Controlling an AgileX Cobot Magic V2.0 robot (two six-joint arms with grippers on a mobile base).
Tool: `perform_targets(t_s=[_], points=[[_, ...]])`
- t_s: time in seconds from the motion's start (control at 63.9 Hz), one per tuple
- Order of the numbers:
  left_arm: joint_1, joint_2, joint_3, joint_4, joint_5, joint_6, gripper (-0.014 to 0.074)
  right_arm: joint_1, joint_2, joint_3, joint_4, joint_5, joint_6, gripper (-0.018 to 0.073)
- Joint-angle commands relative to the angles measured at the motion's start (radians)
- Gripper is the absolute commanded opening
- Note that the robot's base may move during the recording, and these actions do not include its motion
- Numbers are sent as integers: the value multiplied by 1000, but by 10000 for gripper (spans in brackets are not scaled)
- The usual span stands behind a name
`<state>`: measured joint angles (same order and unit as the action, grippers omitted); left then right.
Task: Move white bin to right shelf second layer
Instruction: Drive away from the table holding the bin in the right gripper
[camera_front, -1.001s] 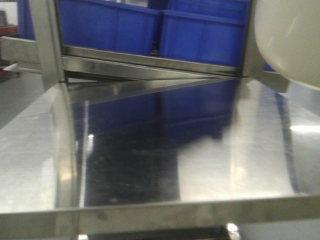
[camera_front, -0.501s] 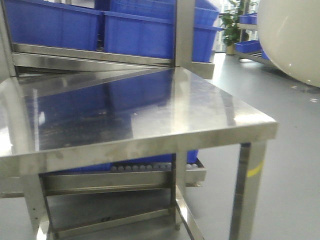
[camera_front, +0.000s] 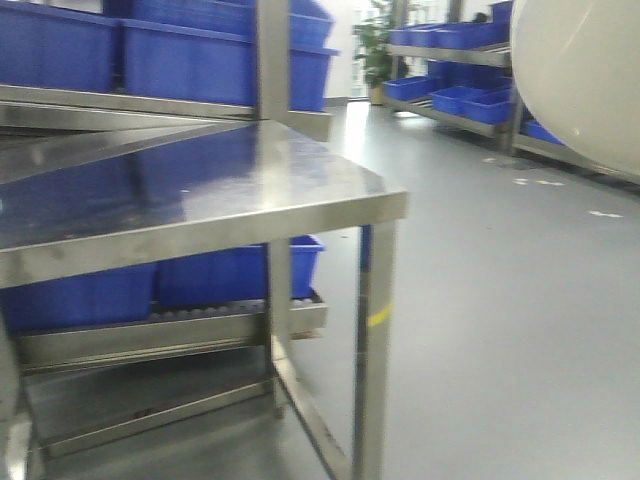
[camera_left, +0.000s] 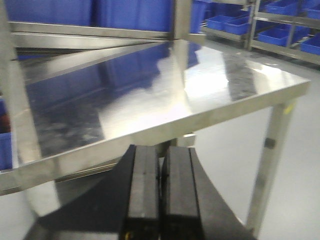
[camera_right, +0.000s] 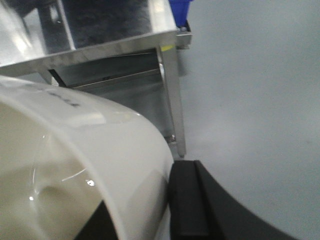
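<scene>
— Front view?
— A cream-white smooth plastic bin (camera_front: 585, 80) hangs at the upper right, apart from the mirror-like steel tabletop (camera_front: 200, 190). Blue rectangular plastic crates (camera_front: 220, 60) stand behind.
— Left wrist?
— The black left fingers (camera_left: 142, 190) are pressed together, and the tabletop lies beyond their tips.
— Right wrist?
— The black right fingers (camera_right: 187, 200) are clamped on the bin's wall, one showing on its outside.

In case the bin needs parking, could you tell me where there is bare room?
The steel tabletop is bare from its front edge to the rack behind. The floor right of it is open. Blue crates crowd the rack behind and the level beneath.
</scene>
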<state>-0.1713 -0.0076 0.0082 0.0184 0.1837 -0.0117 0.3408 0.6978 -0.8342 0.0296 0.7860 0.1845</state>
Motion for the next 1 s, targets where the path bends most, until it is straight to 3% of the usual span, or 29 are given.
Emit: perform_targets(t_s=[0.0, 0.986], points=[[-5, -14, 27, 0, -85, -5, 85, -3, 1, -30, -1, -82, -1, 52], [-5, -14, 27, 0, -85, -5, 85, -3, 1, -30, -1, -81, -1, 52]])
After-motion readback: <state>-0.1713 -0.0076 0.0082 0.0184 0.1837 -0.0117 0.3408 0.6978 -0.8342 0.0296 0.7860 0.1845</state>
